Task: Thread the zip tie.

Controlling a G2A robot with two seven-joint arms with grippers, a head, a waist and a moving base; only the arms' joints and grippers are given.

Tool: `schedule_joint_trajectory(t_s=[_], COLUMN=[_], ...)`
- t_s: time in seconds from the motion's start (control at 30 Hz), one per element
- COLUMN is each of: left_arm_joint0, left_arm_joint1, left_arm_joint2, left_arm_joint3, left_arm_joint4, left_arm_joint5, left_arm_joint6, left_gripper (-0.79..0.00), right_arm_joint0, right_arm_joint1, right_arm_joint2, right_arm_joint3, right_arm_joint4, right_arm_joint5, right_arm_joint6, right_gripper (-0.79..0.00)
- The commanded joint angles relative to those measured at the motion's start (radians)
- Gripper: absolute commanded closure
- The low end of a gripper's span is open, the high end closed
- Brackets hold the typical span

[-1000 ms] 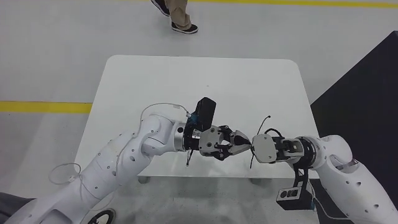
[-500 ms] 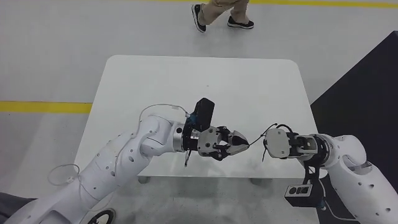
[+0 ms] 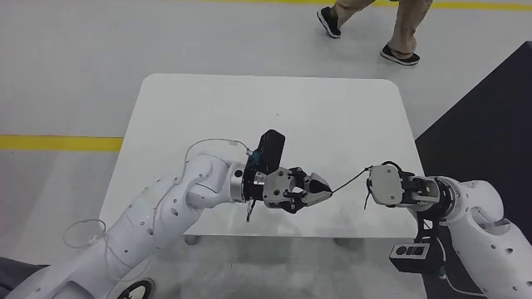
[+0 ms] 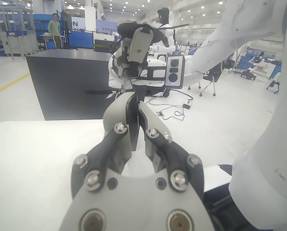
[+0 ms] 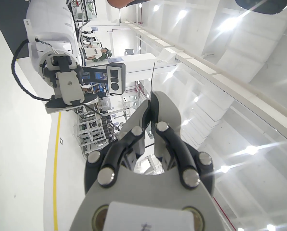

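Note:
A thin black zip tie stretches taut between my two grippers above the front edge of the white table. My left gripper is shut on one end of it, fingers pressed together. My right gripper stands a short way to the right, shut on the other part of the tie. In the right wrist view the right gripper pinches the tie, whose tail sticks out past the fingertips. A strand of the zip tie runs off toward the left gripper.
A tall black cabinet stands close to the table's right side, just beyond the right arm. Both grippers hang near the table's front edge, with the broad bare tabletop behind them.
My right gripper has pulled away to the right from the left gripper, and the zip tie between them has gone from slack and bunched to a straight taut line. The left gripper has hardly moved.

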Motion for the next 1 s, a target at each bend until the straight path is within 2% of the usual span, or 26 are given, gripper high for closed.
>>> schedule_joint_trajectory(t_s=[0.0,0.97], left_arm_joint0=[0.0,0.002], left_arm_joint1=[0.0,-0.004], left_arm_joint2=[0.001,-0.005], left_arm_joint3=[-0.001,0.001], left_arm_joint4=[-0.001,0.007], left_arm_joint5=[0.0,0.0], left_arm_joint6=[-0.001,0.005], left_gripper=[0.0,0.0], right_arm_joint0=[-0.004,-0.047], right_arm_joint1=[-0.001,-0.021], right_arm_joint2=[0.009,0.081], right_arm_joint3=[0.0,-0.019], right_arm_joint4=[0.001,0.008], right_arm_joint5=[0.002,0.036], right_arm_joint6=[0.0,0.005], right_gripper=[0.0,0.0])
